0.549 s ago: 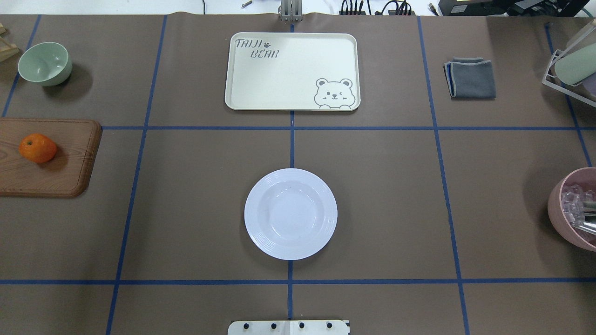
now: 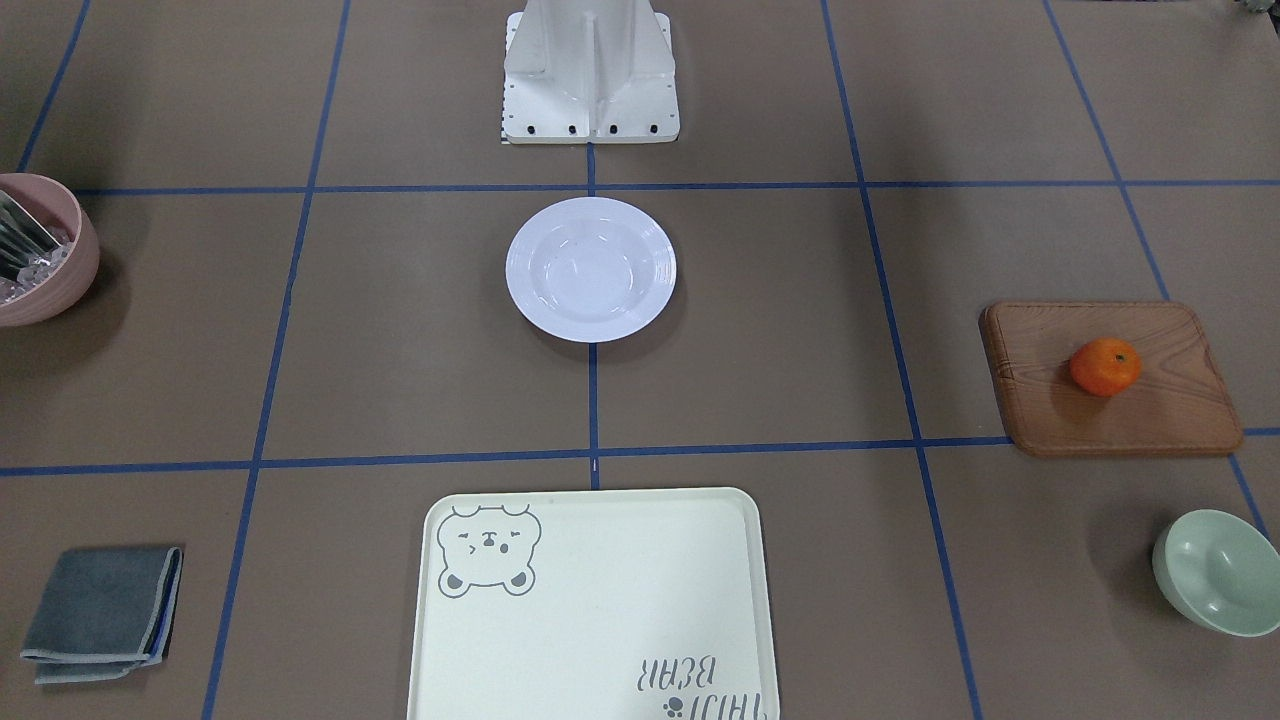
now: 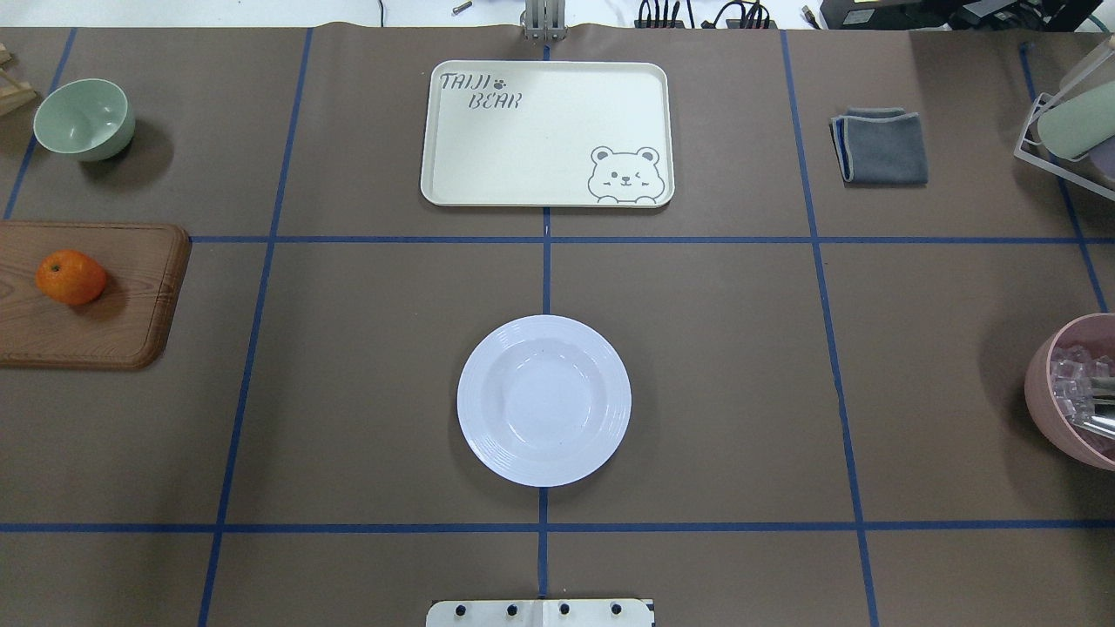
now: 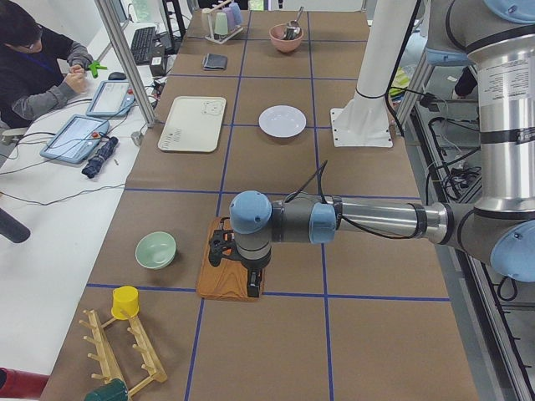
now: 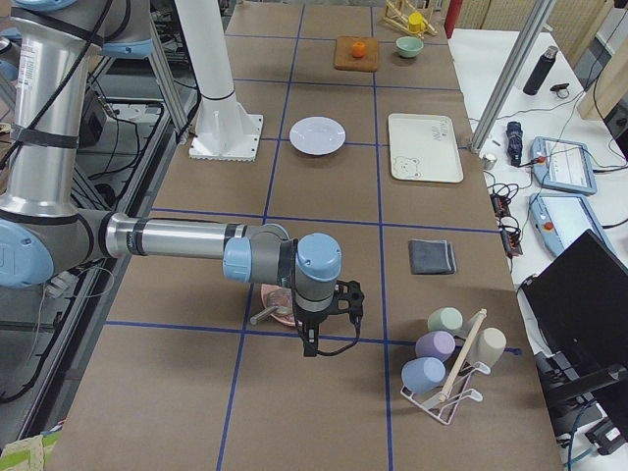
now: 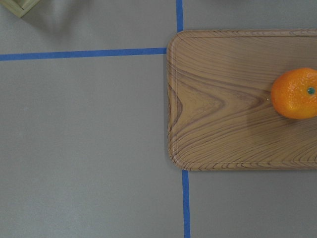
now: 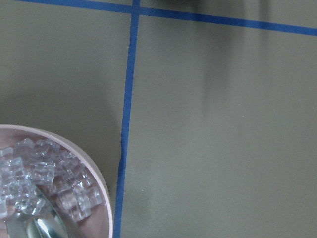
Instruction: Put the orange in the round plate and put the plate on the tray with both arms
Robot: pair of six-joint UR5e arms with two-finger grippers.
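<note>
The orange [image 3: 71, 277] [image 2: 1104, 366] rests on a brown wooden board [image 3: 131, 305] at the table's left end. It sits at the right edge of the left wrist view [image 6: 295, 93]. The white round plate [image 3: 543, 401] [image 2: 590, 268] lies bare on the table's centre line, near the robot base. Beyond it, the cream bear tray [image 3: 540, 131] [image 2: 600, 620] holds nothing. My left gripper [image 4: 236, 271] hangs over the board; I cannot tell whether it is open or shut. My right gripper [image 5: 329, 324] hovers beside the pink bowl, and its state cannot be told either.
A mint-green bowl [image 3: 84, 117] stands at the far left. A pink bowl [image 3: 1045, 392] of ice cubes sits at the right edge. A folded grey cloth [image 3: 880, 145] and a cup rack [image 3: 1067, 122] are at the far right. A person sits at a side desk [image 4: 38, 67].
</note>
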